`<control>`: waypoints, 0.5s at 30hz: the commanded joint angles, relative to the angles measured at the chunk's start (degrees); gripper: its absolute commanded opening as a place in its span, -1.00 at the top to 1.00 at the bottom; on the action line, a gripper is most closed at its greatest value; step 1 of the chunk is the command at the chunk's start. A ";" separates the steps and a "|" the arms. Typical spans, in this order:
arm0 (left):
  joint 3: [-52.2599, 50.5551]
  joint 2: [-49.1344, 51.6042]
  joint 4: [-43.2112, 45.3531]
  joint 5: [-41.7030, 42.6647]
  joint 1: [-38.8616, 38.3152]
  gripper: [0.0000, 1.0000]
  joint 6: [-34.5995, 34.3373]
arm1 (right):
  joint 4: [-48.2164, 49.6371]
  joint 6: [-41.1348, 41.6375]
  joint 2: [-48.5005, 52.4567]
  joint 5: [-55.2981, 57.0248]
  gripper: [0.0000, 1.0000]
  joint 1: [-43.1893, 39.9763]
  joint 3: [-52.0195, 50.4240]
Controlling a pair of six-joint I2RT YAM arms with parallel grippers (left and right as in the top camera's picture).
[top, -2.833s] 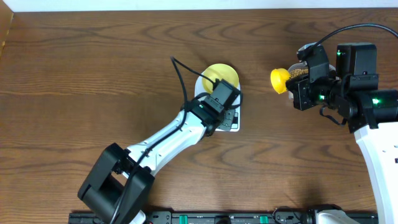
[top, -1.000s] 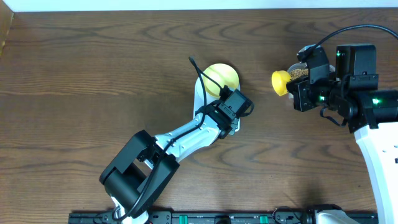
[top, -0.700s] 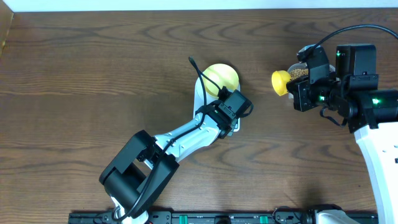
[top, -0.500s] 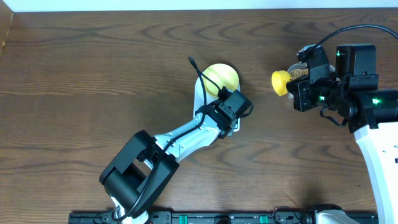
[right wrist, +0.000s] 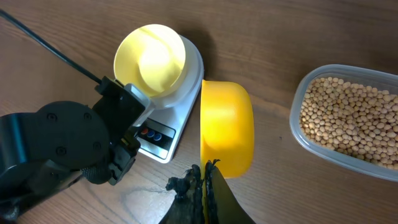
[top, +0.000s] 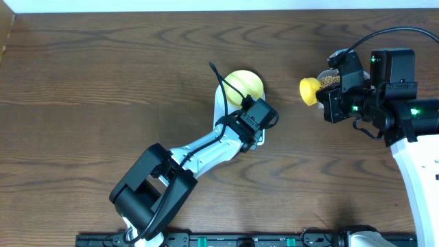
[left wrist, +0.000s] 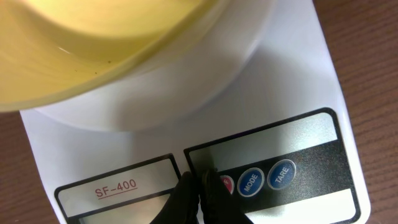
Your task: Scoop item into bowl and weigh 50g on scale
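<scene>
The pale-yellow bowl (top: 245, 84) stands empty on the white scale (top: 221, 103), also in the left wrist view (left wrist: 93, 50) and right wrist view (right wrist: 151, 59). My left gripper (left wrist: 200, 180) is shut, its tips down on the scale's panel (left wrist: 298, 149) at the red button (left wrist: 227, 185), left of the blue MODE and TARE buttons. My right gripper (right wrist: 205, 177) is shut on the handle of the yellow scoop (right wrist: 227, 134), held above the table between scale and the clear tub of beans (right wrist: 348, 121). The scoop also shows in the overhead view (top: 309, 89).
The clear tub (top: 328, 81) sits at the right, mostly under my right arm. My left arm (top: 199, 147) lies diagonally across the table's middle. Bare wooden table lies to the left and back.
Since 2.8 s ago my left arm has swung right so its gripper sits over the scale's button panel. Over the last second nothing has visibly moved.
</scene>
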 commanded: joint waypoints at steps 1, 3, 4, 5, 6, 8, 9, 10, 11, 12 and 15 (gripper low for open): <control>-0.48 1.57 0.04 5.42 0.24 0.85 3.65 | 0.11 -0.39 0.37 -0.15 0.98 -0.13 0.11; -0.48 1.57 0.00 5.68 0.24 0.85 3.98 | 0.11 -0.39 0.37 -0.15 0.98 -0.13 0.11; -0.48 1.57 -0.04 5.68 0.24 0.85 3.96 | 0.11 -0.39 0.37 -0.15 0.98 -0.13 0.11; -0.48 1.57 -0.07 5.70 0.24 0.85 3.96 | 0.09 -0.39 0.37 -0.15 0.98 -0.13 0.11; -0.48 1.57 -0.17 5.68 0.24 0.85 3.96 | 0.04 -0.39 0.37 -0.13 0.98 -0.13 0.11; -0.48 1.57 -0.33 5.68 0.24 0.85 3.96 | 0.04 -0.39 0.37 -0.15 0.98 -0.13 0.11; -0.48 1.57 -0.39 5.68 0.24 0.85 3.93 | 0.07 -0.39 0.37 -0.15 0.98 -0.13 0.11; -0.48 1.57 -0.39 5.68 0.24 0.85 3.93 | 0.09 -0.39 0.37 -0.15 0.98 -0.13 0.11; -0.48 1.57 -0.35 5.66 0.24 0.85 3.93 | 0.07 -0.39 0.37 -0.15 0.98 -0.13 0.11; -0.48 1.57 -0.17 5.64 0.26 0.85 3.93 | 0.07 -0.39 0.37 -0.15 0.98 -0.13 0.11; -0.44 1.46 0.22 5.60 0.26 0.85 3.96 | 0.09 -0.39 0.37 -0.15 0.98 -0.13 0.11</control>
